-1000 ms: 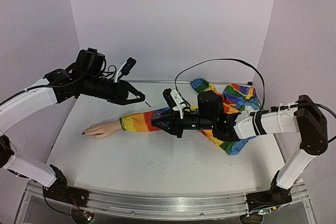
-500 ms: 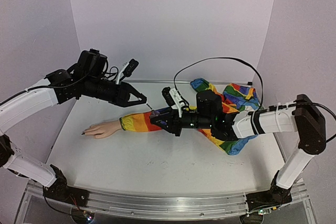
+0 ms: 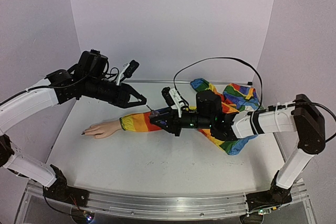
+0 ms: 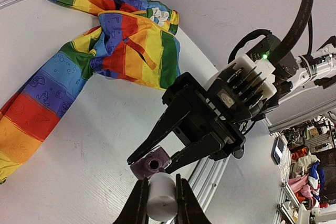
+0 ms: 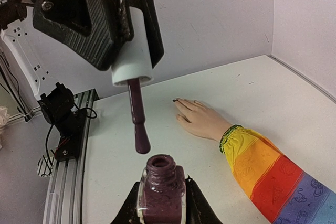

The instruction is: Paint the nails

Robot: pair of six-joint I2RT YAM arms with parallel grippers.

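Observation:
The pale mannequin hand (image 3: pixel 103 128) lies palm down at the table's left, its rainbow sleeve (image 3: pixel 139 121) running right. Its nails are tiny; one fingertip (image 5: pixel 176 99) looks dark. My left gripper (image 3: pixel 143 99) is shut on the white brush cap (image 4: pixel 160 199). The purple-coated brush (image 5: pixel 139 139) hangs just above the open mouth of the polish bottle (image 5: pixel 160 192). My right gripper (image 3: pixel 154 119) is shut on that bottle and holds it upright over the sleeve, right of the hand. The bottle also shows in the left wrist view (image 4: pixel 150 163).
The rest of the rainbow garment (image 3: pixel 236 95) is bunched at the back right under my right arm. A black cable (image 3: pixel 220 60) arcs above it. An aluminium rail (image 3: pixel 157 204) runs along the near edge. Walls close the back and sides.
My left gripper has moved down and right with the brush, from clear of the bottle to just above its mouth. My right gripper has shifted slightly left with the bottle.

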